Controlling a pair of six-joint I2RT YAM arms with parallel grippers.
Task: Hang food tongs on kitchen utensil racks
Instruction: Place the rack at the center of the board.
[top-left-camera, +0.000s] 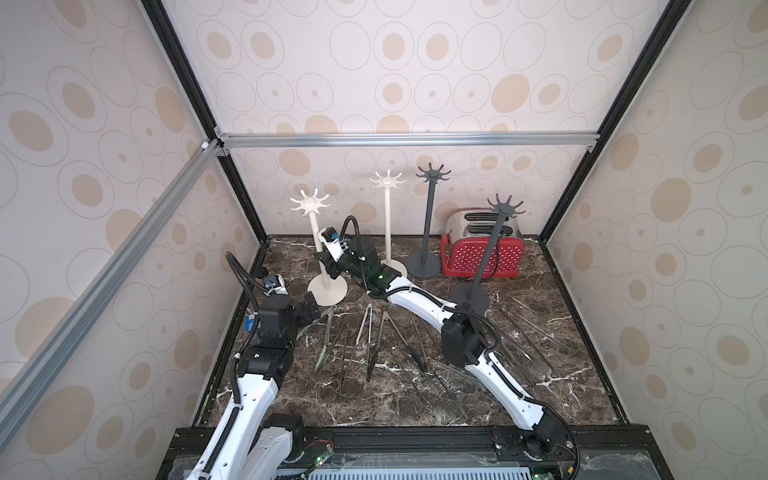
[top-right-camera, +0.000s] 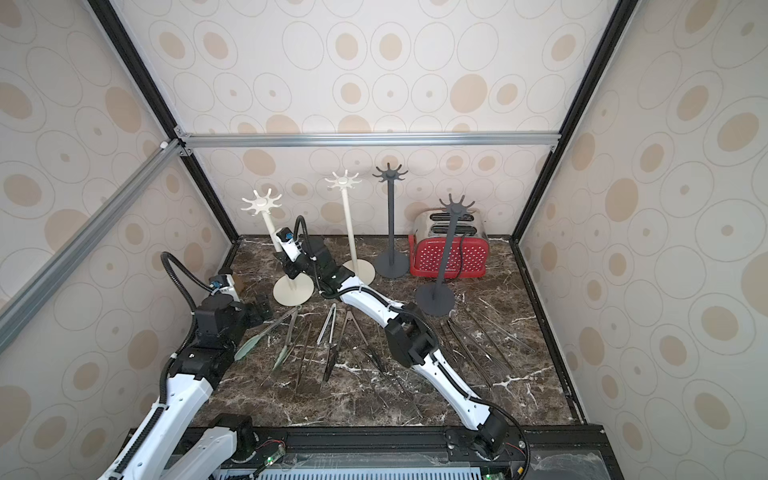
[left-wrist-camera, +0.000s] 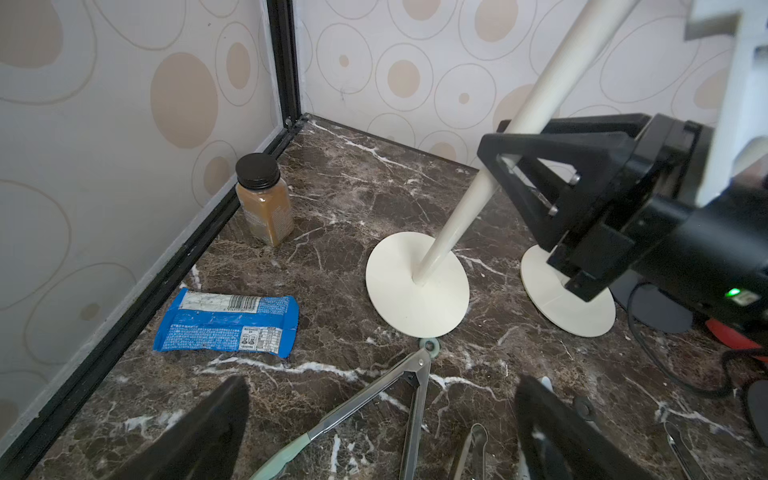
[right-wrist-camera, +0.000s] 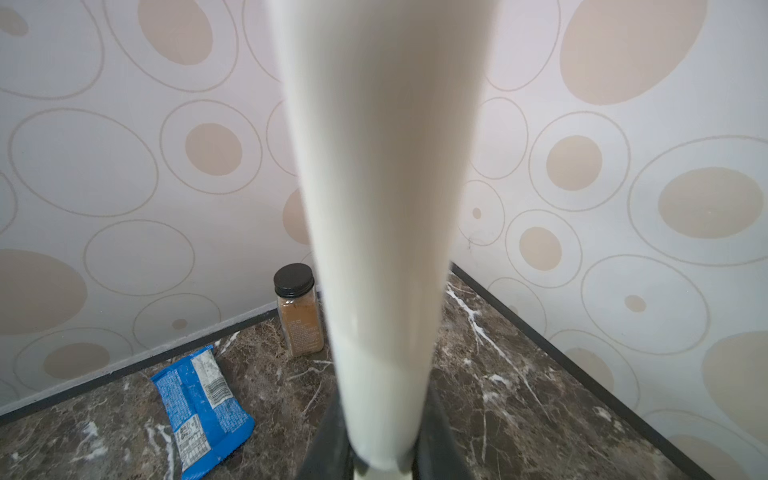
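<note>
Right arm stretched far forward, elbow bent above table, wrist angled left. Right pincer (top-left-camera: 331, 266) nearly closed, clamped on lower pole of cream-white hook-crowned utensil rack (top-left-camera: 316, 232); rack's round base directly below pincer, on dark marble table (top-left-camera: 536, 282). Left arm folded, forearm raised, wrist pitched down. Left pincer (left-wrist-camera: 380, 428) spread wide, holding nothing, hovering over steel V-shaped tongs with pale green tips (left-wrist-camera: 365, 397); hinge just ahead of fingertips. Other steel tongs (top-left-camera: 363, 326) flat on table, right of left pincer, some beneath right forearm.
</note>
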